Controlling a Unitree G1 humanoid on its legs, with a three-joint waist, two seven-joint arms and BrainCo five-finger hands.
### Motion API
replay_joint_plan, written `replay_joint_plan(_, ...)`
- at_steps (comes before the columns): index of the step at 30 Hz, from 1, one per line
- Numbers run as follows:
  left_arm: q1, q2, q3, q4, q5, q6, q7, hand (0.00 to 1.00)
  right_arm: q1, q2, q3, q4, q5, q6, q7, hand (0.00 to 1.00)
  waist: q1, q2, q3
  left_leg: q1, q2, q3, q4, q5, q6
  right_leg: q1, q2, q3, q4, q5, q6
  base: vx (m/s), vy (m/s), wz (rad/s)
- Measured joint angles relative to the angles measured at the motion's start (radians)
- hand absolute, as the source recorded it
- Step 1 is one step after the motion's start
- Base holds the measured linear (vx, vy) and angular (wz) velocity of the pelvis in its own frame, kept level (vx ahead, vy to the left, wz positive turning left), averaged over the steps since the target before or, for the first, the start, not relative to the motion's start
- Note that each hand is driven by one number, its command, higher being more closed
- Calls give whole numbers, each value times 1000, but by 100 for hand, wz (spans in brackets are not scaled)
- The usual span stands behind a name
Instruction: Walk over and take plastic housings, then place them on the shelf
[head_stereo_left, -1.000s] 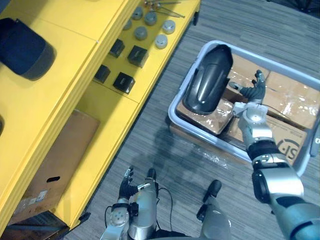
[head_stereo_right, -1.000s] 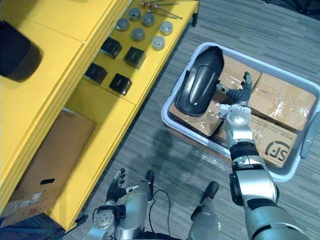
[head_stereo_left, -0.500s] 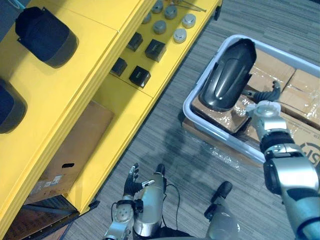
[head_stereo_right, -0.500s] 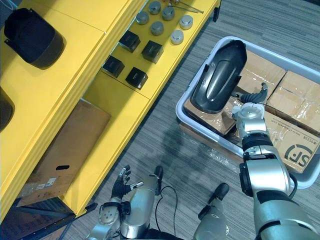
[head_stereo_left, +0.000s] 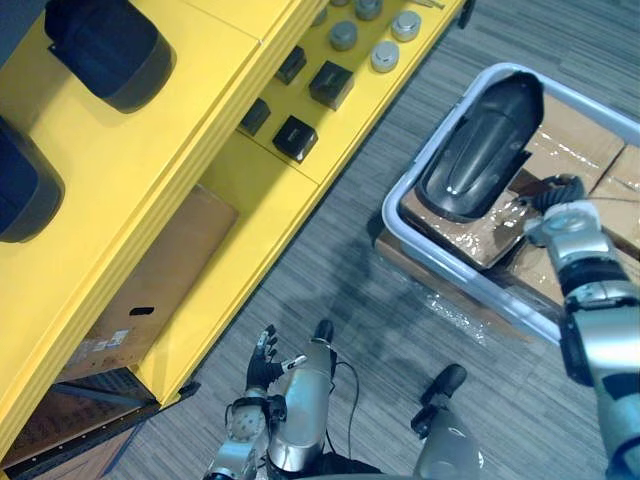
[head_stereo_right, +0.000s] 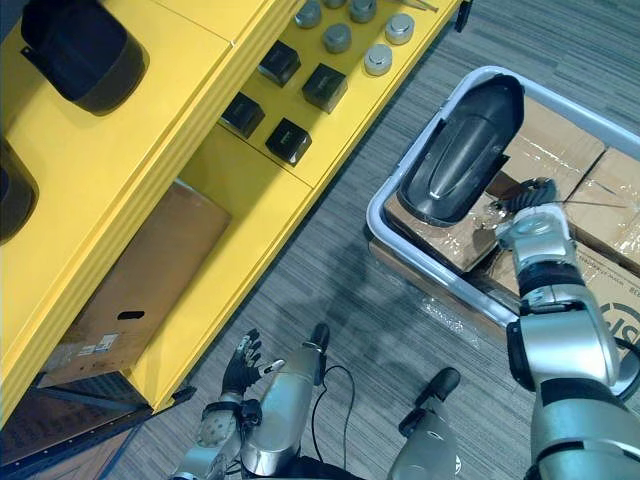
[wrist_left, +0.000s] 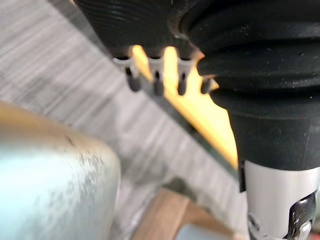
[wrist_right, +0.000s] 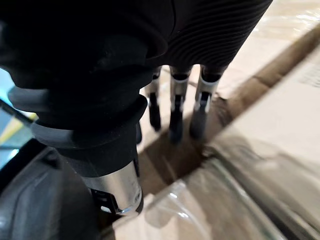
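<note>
1. Plastic housing, dark and curved like a fender, lies in a pale bin on the floor, resting across taped cardboard boxes packed inside it.
2. The right robot hand reaches into the bin just beside the housing's nearer end. Its fingers are partly bent and closing, pointing down at the gap between two boxes, and they grasp nothing.
3. The left robot hand hangs low at the robot's side, its fingers relaxed and empty, close to the foot of the yellow shelf.
4. Two more dark housings sit on the shelf's top level. A lower level carries small black blocks and grey round caps, and a brown carton is stowed underneath.
5. The step in hand appears to be the pickup: the robot stands at the bin, the shelf close by to its left, and no housing has been lifted.
6. The next move likely calls for the right robot hand to shift onto the housing's edge and curl around it. The part looks long and smooth, so a one-handed hold near one end could let it swing or slip, and the left robot hand may be needed for support.
7. After that, the robot would have to turn toward the shelf and set the housing on the open yellow surface beside the others.
</note>
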Motion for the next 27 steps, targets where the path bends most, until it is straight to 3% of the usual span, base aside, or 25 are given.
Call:
replay_joint_plan(3, 0, 0, -4, -8, -1, 2, 0, 0, -2, 18, 26, 16, -7, 24, 53, 100, 13, 0, 0, 0, 2, -3, -12, 8, 0, 2, -1, -8, 0, -1, 0, 32, 3, 4)
replay_joint_plan(5, 1, 0, -10, -18, -7, 4, 0, 0, -10, 13, 30, 36, -16, 47, 36, 100, 26, 5, 2, 0, 3, -4, -14, 9, 0, 2, 0, -10, 0, -2, 0, 9, 1, 2)
replay_joint_plan(11, 1, 0, -11, -21, -7, 9, 0, 0, -20, 33, 28, 51, -27, 109, 28, 100, 26, 5, 2, 1, 3, -4, -14, 11, 1, 4, -2, -11, 2, -2, 0, -10, 12, 0)
replay_joint_plan(12, 1, 1, -13, -22, -7, 11, 0, 0, -20, 34, 26, 52, -27, 123, 23, 0, 26, 5, 2, 2, 3, -4, -14, 13, 2, 4, -3, -11, 3, -2, 0, -34, 25, 0)
replay_joint_plan(14, 1, 2, -13, -24, -7, 15, 0, 0, -20, 37, -6, 58, -26, 127, -10, 0, 26, 5, 2, 8, 3, -1, -19, 15, 1, 5, -5, -9, 6, -2, -1, -45, 27, -1)
replay_joint_plan(19, 4, 8, -17, -30, -8, 35, -1, 0, -33, 34, -49, 62, 5, 99, -225, 0, 20, 5, 2, 41, 10, 6, -51, 32, -7, 6, 2, -5, 13, -9, -13, -48, 5, -7)
replay_joint_plan(21, 5, 10, -20, -30, -10, 37, -1, 0, -41, 32, -49, 56, 9, 85, -264, 0, 17, 5, 2, 45, 14, 10, -55, 34, -10, 5, 5, -4, 12, -10, -14, -16, 2, -11)
replay_joint_plan(24, 8, 19, -34, -30, -38, 37, -1, 0, -51, 32, -49, 12, 33, 42, -326, 0, 12, 5, 2, 66, 26, 25, -69, 36, -14, 7, 12, 2, 16, -10, -17, 15, -11, -15)
replay_joint_plan(27, 17, 26, -35, -31, -40, 35, -2, 0, -83, 27, -48, -10, 34, -34, -387, 0, -11, 5, 2, 70, 29, 27, -72, 36, -14, 5, 13, 2, 25, -10, -17, 31, -1, -6)
